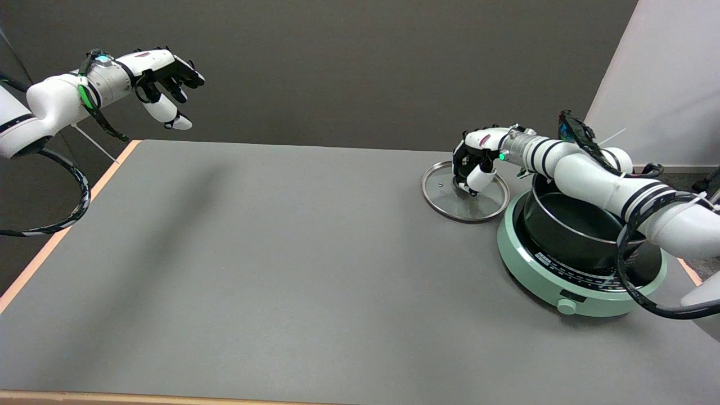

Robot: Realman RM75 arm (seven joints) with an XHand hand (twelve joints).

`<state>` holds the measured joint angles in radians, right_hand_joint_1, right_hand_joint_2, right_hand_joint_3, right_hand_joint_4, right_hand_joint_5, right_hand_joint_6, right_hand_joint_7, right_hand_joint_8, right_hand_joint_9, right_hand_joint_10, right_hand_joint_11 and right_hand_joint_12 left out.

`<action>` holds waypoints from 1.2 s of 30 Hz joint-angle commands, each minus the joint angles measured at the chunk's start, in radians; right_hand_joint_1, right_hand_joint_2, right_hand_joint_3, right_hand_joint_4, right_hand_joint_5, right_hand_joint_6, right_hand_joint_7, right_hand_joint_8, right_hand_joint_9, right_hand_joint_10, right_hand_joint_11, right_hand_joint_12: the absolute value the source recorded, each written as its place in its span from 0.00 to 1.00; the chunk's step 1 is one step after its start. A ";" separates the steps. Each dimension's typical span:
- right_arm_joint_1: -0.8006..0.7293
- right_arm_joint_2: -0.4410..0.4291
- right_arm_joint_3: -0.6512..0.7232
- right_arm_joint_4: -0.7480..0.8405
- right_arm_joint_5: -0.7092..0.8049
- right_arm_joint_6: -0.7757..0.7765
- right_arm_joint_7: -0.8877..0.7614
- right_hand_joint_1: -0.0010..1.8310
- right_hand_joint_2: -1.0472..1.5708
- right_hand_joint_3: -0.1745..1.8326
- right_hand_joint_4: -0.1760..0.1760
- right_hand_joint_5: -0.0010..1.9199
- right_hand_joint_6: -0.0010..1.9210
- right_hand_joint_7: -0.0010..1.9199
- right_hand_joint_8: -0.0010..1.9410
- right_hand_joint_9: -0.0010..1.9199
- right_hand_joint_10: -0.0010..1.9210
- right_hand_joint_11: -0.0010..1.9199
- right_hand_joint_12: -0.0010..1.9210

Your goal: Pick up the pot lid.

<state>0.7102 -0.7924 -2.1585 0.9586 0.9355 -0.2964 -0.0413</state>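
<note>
The pot lid (pixel 448 203), round glass with a metal rim, lies flat on the grey table just left of the cooker. My right hand (pixel 477 161) comes down on the lid's centre from the right. Its thumb and fingers curl in around the knob, which they hide almost fully. The lid's rim still rests on the table.
A dark pot (pixel 568 228) stands open on a mint-green induction cooker (pixel 534 281) at the right, under my right forearm. The table's orange edge (pixel 62 230) runs along the left. The idle left hand (pixel 163 79) hangs in the air at the upper left.
</note>
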 commanded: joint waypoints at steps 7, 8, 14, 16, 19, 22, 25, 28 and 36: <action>0.000 -0.002 -0.007 -0.006 0.000 0.009 -0.005 0.57 0.68 0.52 0.91 0.38 0.36 0.47 0.22 0.41 0.33 0.20 0.40; 0.000 -0.002 -0.007 -0.006 -0.001 0.009 -0.005 0.58 0.68 0.52 0.93 0.38 0.36 0.47 0.22 0.41 0.32 0.20 0.40; 0.000 -0.002 -0.007 -0.006 -0.001 0.009 -0.005 0.60 0.69 0.56 0.96 0.37 0.36 0.46 0.20 0.41 0.32 0.20 0.41; 0.000 -0.002 -0.008 -0.006 -0.002 0.009 -0.005 0.62 0.69 0.57 0.97 0.37 0.36 0.46 0.20 0.41 0.32 0.20 0.42; 0.000 -0.002 -0.013 -0.006 -0.003 0.015 -0.005 0.64 0.70 0.57 1.00 0.36 0.37 0.46 0.20 0.41 0.32 0.22 0.48; 0.000 -0.002 -0.022 -0.007 -0.004 0.021 -0.007 0.69 0.70 0.57 1.00 0.36 0.42 0.46 0.24 0.42 0.35 0.27 0.63; -0.001 -0.002 -0.025 -0.008 -0.002 0.029 -0.007 0.73 0.70 0.56 1.00 0.37 0.53 0.47 0.32 0.43 0.43 0.33 0.69; -0.001 -0.002 -0.025 -0.008 0.003 0.038 -0.007 0.86 0.77 0.30 1.00 0.34 0.65 0.45 0.41 0.40 0.70 0.31 0.81; -0.001 -0.002 -0.025 -0.007 0.006 0.044 -0.007 0.89 0.77 0.29 1.00 0.30 0.79 0.41 0.54 0.37 0.80 0.22 0.97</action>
<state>0.7102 -0.7940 -2.1778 0.9520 0.9347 -0.2739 -0.0467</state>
